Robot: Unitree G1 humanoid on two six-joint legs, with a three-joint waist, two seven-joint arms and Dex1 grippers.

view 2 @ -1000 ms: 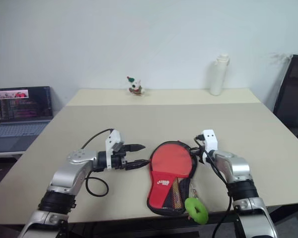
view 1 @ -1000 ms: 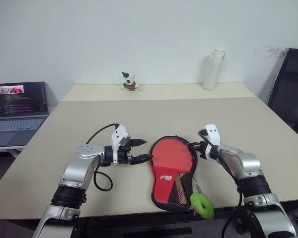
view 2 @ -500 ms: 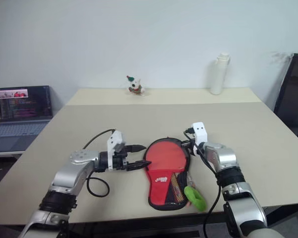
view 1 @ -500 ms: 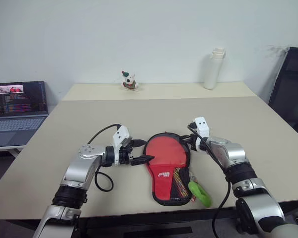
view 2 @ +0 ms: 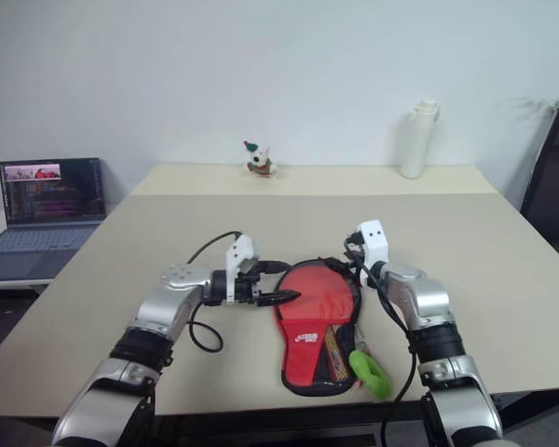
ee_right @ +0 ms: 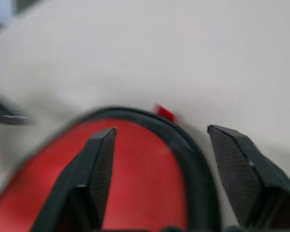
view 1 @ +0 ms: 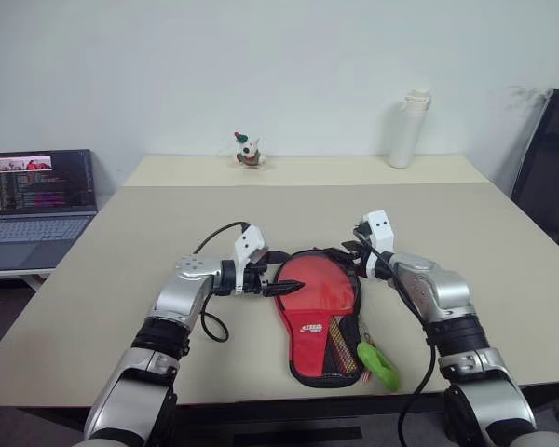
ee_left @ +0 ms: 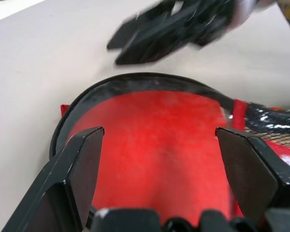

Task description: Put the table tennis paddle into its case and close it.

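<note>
The left claw (view 1: 271, 282), fingers apart, sits at the case's (view 1: 324, 317) left rim, likely to steady it. The case lies flat on the bench (view 1: 121, 251). The right claw (view 1: 357, 262), also parted, hovers at its upper right edge.

1. The left gripper (view 1: 278, 282) reaches in from nine o'clock, roughly level, jaws spread wide.
2. The right gripper (view 1: 351, 255) comes in from three o'clock, wrist raised.
3. Its jaws look parted, though the wrist view is blurred.
</note>
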